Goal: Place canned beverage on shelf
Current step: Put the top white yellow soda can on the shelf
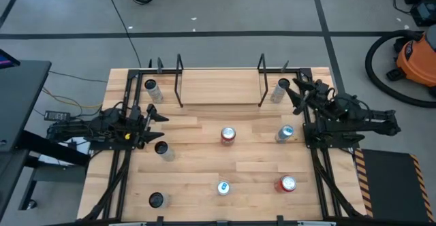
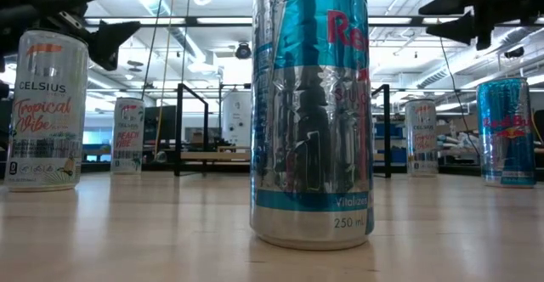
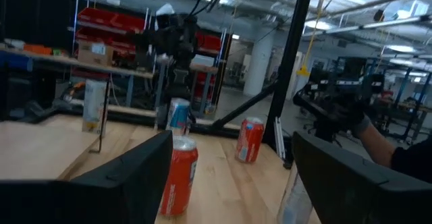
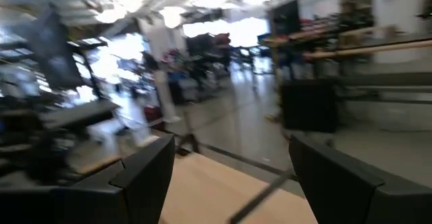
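From above, eight cans stand on the desk (image 1: 197,178); the shelf (image 1: 219,88) at the far edge carries none. The left tool (image 1: 158,114) and the right tool (image 1: 297,92) both have fingers apart. In the low view, one blue can (image 2: 311,104) hides most of the shelf.

An orange shop vacuum (image 1: 417,61) with a black hose (image 1: 379,68) is seen on the grey floor (image 1: 225,8) beyond the light wooden table (image 1: 204,178).

Shelf (image 1: 221,90) at the desk's (image 1: 197,185) far edge.
We see one can (image 1: 150,89) left of it, another (image 1: 280,90) right, six scattered in front.
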You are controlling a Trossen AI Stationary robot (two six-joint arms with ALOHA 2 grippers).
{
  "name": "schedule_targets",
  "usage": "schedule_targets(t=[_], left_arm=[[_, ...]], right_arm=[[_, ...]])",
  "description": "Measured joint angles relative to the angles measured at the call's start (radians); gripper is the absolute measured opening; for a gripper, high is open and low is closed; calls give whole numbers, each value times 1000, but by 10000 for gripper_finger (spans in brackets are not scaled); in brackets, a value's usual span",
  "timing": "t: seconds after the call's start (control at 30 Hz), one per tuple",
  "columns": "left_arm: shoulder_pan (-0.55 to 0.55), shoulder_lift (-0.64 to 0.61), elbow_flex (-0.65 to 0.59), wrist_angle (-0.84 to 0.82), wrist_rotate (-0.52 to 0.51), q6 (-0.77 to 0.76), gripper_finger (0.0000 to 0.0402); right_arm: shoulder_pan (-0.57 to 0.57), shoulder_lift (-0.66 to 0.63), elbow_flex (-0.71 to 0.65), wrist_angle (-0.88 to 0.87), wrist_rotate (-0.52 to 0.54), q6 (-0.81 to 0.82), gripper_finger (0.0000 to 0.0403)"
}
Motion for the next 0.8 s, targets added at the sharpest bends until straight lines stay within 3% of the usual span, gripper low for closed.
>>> schedule_targets(t=[0.2, 0.4, 0.6, 0.8], left_arm=[[0, 0, 0, 24, -8, -7, 309], [0, 1, 39, -26, -99, 18, 309], [0, 2, 170, -229, -114, 55, 309], [0, 2, 241, -382, -165, 45, 309]], right_arm=[[-8, 119, 144, -169, 105, 10, 300], [-61, 247, 270, -306, 113, 67, 300], [-148, 381, 374, -415, 107, 126, 300], [-250, 499, 458, -476, 28, 205, 300]])
